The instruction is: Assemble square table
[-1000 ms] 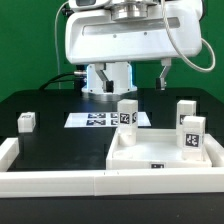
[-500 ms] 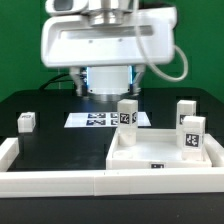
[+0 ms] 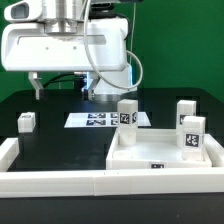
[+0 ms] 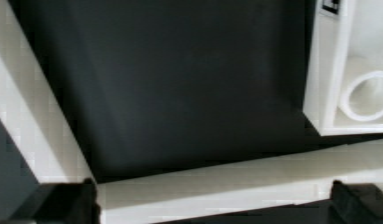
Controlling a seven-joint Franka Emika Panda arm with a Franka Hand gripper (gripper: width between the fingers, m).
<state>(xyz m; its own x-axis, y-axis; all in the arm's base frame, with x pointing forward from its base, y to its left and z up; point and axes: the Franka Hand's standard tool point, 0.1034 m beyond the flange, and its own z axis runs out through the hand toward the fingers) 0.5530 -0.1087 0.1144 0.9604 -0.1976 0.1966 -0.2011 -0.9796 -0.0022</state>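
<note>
- Hovering high over the black tabletop [image 3: 60,145], toward the exterior view's left, the gripper [image 3: 77,88] had its jaws spread wide w/ nothing btwn them.
- Slab [image 3: 160,158] lay flat at the front of the tabletop on the exterior view's right, recessed face up, against the white rail [image 3: 100,185].
- Three stood on the slab: a post [image 3: 127,115] at its far corner on the exterior view's left, a second post [image 3: 186,112] at the far corner on the right, a third post [image 3: 192,135] just in front of that one. Couldn't tell if any was screwed home.
- Fourth post [image 3: 26,122] sat alone on the tabletop on the exterior view's left, well apart from the slab; marker board [image 3: 95,120] lay btwn them, further back.
- Wrist view showed bare tabletop, rail and a slab corner w/ a round socket [image 4: 360,98]; no post under the jaws.
- Step in hand, prob.: the approach to fetch the loose fourth post.
- Next move would call for: centring the jaws over that post, dropping low, pinching it square so it doesn't tip, then carrying it to a free socket.
</note>
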